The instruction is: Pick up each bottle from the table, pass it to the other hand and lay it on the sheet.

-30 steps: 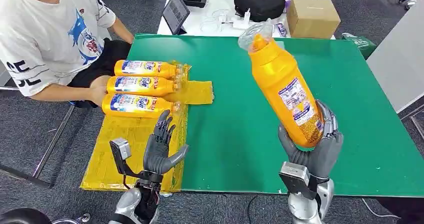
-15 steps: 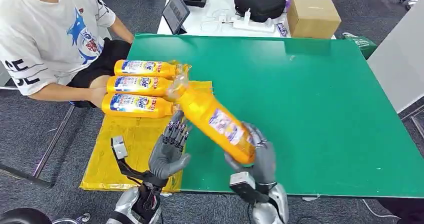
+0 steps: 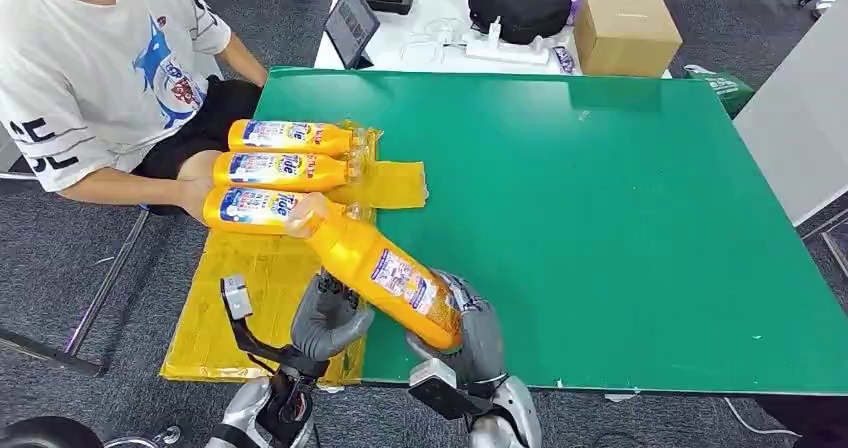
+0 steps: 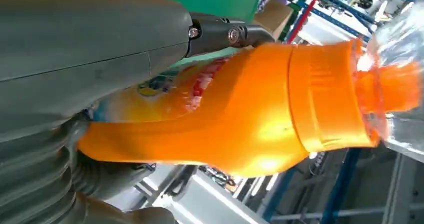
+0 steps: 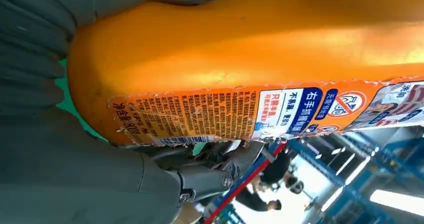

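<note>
Now bottle (image 3: 385,273), base gripped in R hand (image 3: 468,333), has swung down-left vs 1 s ago, neck over sheet (image 3: 230,298), body against L hand (image 3: 325,318) w/ fingers still open — handover underway.

Before me a green table (image 3: 640,218) stands on grey carpet (image 3: 60,268), with a white table (image 3: 440,38) behind it holding a cardboard box (image 3: 625,33) and black bag (image 3: 518,3).

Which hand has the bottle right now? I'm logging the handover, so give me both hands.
Left hand: open beside the bottle, not yet closed around it.
Right hand: holding the bottle's base.
</note>
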{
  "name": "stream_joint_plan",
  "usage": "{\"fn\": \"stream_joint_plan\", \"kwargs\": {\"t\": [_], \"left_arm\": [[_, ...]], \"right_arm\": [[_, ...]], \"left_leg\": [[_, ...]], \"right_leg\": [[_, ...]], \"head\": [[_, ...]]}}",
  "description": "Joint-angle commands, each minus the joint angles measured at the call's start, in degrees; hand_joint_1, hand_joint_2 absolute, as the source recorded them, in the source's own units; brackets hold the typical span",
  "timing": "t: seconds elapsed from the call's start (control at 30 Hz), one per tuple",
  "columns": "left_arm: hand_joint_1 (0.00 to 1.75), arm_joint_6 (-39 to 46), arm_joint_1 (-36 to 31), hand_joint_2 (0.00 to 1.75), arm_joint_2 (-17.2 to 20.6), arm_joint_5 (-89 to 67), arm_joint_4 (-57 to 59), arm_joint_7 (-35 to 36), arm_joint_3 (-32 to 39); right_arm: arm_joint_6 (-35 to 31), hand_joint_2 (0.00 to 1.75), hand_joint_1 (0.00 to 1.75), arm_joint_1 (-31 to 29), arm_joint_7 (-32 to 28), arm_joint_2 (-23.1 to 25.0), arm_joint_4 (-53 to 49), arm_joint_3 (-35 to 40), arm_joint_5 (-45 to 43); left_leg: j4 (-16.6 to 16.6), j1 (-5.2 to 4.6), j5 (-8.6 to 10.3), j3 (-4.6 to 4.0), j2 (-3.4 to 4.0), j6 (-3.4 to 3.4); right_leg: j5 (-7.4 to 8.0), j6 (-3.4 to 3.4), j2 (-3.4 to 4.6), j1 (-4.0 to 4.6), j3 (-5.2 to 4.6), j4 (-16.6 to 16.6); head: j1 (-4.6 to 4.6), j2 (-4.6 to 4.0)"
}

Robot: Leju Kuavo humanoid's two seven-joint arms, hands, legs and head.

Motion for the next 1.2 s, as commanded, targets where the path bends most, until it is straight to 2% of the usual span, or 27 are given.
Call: {"fn": "stream_joint_plan", "kwargs": {"t": [0.03,0.47,0.5,0.53,0.67,0.87,0.93,1.0,1.2], "left_arm": [[0.0,2.28,-5.77,1.75,1.18,-1.71,7.27,1.38,-3.08],[0.0,3.33,-5.05,1.75,0.32,0.86,5.06,1.14,-1.18],[0.35,2.94,-4.62,1.75,0.49,1.63,4.43,1.5,-1.22],[1.75,2.17,-4.2,1.75,0.66,2.1,3.91,1.56,-1.43],[1.75,-0.23,-2.77,1.75,0.87,4.58,2.82,2.22,-1.77],[1.75,-0.19,-2.6,1.75,0.76,4.62,2.06,2.12,-1.87],[1.75,-0.19,-2.6,1.75,0.76,4.62,2.06,2.12,-1.87],[1.75,-0.19,-2.6,1.75,0.76,4.62,2.06,2.12,-1.87],[1.75,-0.19,-2.6,1.75,0.76,4.62,2.06,2.12,-1.87]], "right_arm": [[-0.85,1.75,1.75,-4.2,0.29,1.61,11.77,7.4,2.4],[3.25,1.75,1.75,-6.04,1.22,1.44,17.68,11.89,0.56],[3.02,1.75,1.75,-6.09,1.51,1.34,17.51,11.82,0.51],[2.97,1.75,1.75,-6.15,1.69,1.3,17.32,11.6,0.34],[2.85,1.75,1.75,-6.46,2.62,1.06,16.69,11.05,0.7],[2.95,1.75,1.75,-6.64,2.92,1.05,16.61,10.94,0.93],[2.95,1.75,1.75,-6.64,2.92,1.05,16.61,10.94,0.93],[2.95,1.75,1.75,-6.64,2.92,1.05,16.61,10.94,0.93],[2.95,1.75,1.75,-6.64,2.92,1.05,16.61,10.94,0.93]], "left_leg": [[-0.05,0.02,-0.02,0.15,0.01,-0.03],[-0.03,0.06,-0.07,0.26,-0.04,-0.05],[-0.02,0.06,-0.05,0.18,-0.02,-0.05],[-0.04,0.02,-0.03,0.15,0.01,-0.04],[-0.01,0.07,-0.11,0.27,0.0,-0.05],[-0.01,0.03,0.0,0.05,-0.02,-0.02],[0.03,0.09,-0.13,0.33,-0.03,-0.04],[-0.02,0.02,0.01,0.03,-0.02,-0.02],[0.0,0.07,-0.09,0.23,-0.03,-0.04]], "right_leg": [[-0.02,-0.06,-0.03,0.03,0.13,-0.05],[-0.08,-0.09,-0.13,0.07,0.29,-0.07],[-0.06,-0.07,-0.09,0.07,0.2,-0.06],[-0.04,-0.06,-0.05,0.03,0.14,-0.05],[-0.1,-0.09,-0.1,0.09,0.29,-0.06],[-0.02,-0.04,-0.09,0.03,0.05,-0.03],[-0.13,-0.1,-0.16,0.11,0.37,-0.06],[-0.01,-0.03,-0.08,0.02,0.02,-0.03],[-0.1,-0.08,-0.14,0.08,0.26,-0.05]], "head": [[-0.04,0.0],[0.0,0.0],[0.0,0.0],[-0.02,0.0],[-0.02,0.0],[0.0,0.0],[-0.02,0.0],[0.0,0.0],[-0.02,0.0]]}}
